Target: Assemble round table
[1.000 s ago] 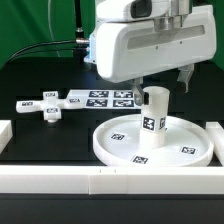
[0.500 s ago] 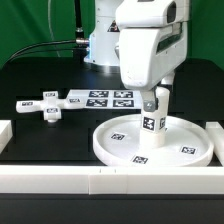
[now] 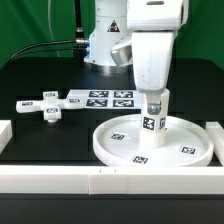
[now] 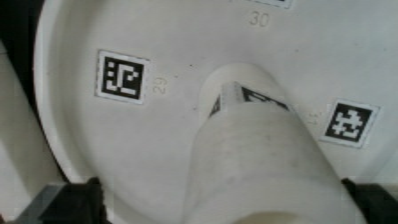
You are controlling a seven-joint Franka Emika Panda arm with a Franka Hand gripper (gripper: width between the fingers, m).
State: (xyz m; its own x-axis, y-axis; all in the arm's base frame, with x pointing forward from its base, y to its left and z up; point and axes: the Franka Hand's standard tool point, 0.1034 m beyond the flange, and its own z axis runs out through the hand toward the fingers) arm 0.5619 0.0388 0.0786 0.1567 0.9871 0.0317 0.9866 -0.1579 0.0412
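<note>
- The cylinder leg (image 3: 152,124) stands upright near the middle of the large rimmed round disc (image 3: 185,133), which lies flat on the black table (image 3: 40,135) toward the exterior view's right; whether the leg is already screwed home or merely resting in its socket cannot be told.
- The gripper (image 3: 155,97) hangs directly over the leg's top, fingers spread wide and clamped on nothing — in the wrist view the dark fingertips (image 4: 63,205) sit either side of the leg's near end, with a gap showing.
- The small cross-shaped foot (image 3: 47,105) lies loose, well apart from the disc, toward the exterior view's left and just beside the marker board (image 3: 105,98).
- Likely risk: if the fingers shut off-centre or while the arm is moving sideways, they could tip or knock the leg, or cross-thread it should it be turned at a slant.
- A second risk — a grip taken too near the leg's top rim may slip when twisting.
- Room: the disc's raised rim rings the leg, so low sideways travel is hemmed in; straight up is free.
- The long white border rail (image 3: 60,180) runs just beside the disc's near edge, and another rail piece (image 3: 215,135) stands close on the exterior view's right; the open black table lies toward the foot.
</note>
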